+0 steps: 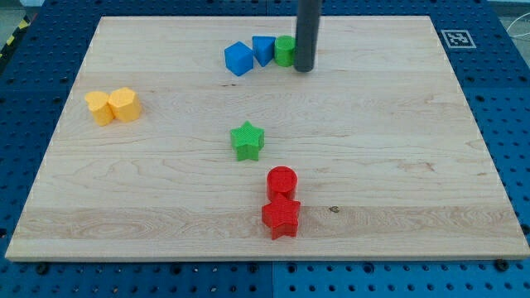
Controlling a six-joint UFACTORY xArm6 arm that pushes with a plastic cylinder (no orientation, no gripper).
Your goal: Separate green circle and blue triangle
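- The green circle (284,50) sits at upper centre, touching the blue triangle (263,50).
- My tip (303,69), a bare rod holding nothing, touches the circle's right edge.
- Both look light, rigid and slippery; push at the seam between them.

Green circle (284,50), blue triangle (263,50), pale wooden board (397,149)

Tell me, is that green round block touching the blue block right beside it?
Touching. In the camera view, the green round block sits flush against the blue triangle block, no board visible between them; my tip stands at the green block's right.
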